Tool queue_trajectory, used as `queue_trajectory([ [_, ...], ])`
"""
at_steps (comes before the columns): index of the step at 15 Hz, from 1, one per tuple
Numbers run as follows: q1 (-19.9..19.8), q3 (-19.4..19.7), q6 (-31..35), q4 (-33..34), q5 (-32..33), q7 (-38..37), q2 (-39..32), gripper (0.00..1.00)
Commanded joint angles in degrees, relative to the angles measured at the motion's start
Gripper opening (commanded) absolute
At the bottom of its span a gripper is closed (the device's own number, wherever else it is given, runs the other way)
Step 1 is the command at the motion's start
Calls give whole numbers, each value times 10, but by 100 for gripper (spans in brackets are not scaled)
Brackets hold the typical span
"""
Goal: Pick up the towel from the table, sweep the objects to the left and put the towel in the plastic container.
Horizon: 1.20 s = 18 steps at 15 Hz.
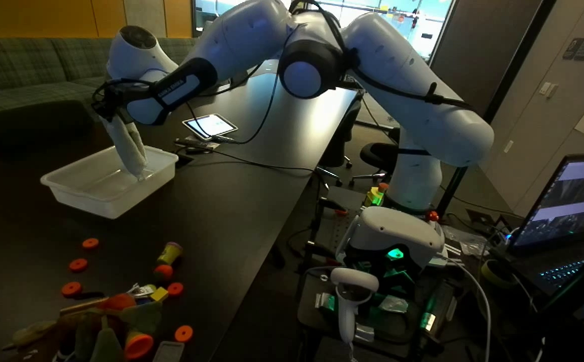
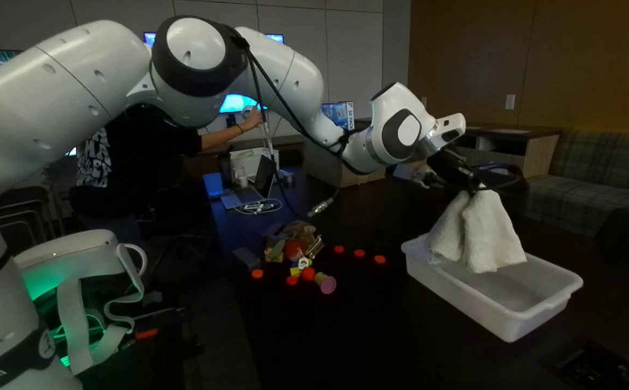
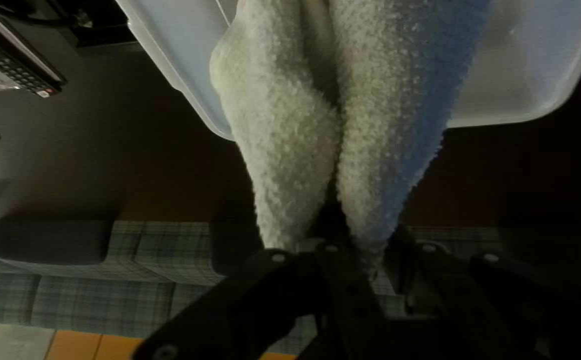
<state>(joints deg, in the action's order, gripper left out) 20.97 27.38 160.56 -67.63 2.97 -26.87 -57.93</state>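
Arm arched high, gripper opening

In both exterior views the arm (image 1: 304, 63) bows over at the elbow and stretches well out. In an exterior view the elbow (image 2: 198, 51) sits toward eleven o'clock, the wrist (image 2: 401, 130) near two, and the gripper (image 2: 472, 185) at three, slanting down between four and five, its jaws opening. In the wrist view the gripper's dark linkage (image 3: 353, 295) stands near six o'clock, blurred.

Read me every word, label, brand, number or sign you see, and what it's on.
"MIKA", cut off: black base band of the white robot arm.
Likely "FRANKA EMIKA", blurred: black side panel, same arm.
Too small or blurred: grey square wall signs, black laptop's screen, white-rimmed tablet, blue printed box, black rectangular remote.
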Motion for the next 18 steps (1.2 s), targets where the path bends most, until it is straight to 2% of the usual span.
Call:
queue_trajectory([
  [1,-19,43,-83,137,33,-86,-87,66],
  [4,-63,20,-165,209,56,-90,-111,86],
  [6,-105,-22,-237,257,57,-41,-116,98],
  [7,-127,-54,-279,269,52,3,-107,100],
  [9,-148,-96,-326,233,51,76,-70,100],
  [12,-185,-154,-359,154,42,176,-9,100],
  [14,-196,-165,-368,82,20,232,38,100],
  [15,-211,-188,-382,63,29,250,54,100],
  [18,-240,-223,-416,-17,15,309,108,100],
])
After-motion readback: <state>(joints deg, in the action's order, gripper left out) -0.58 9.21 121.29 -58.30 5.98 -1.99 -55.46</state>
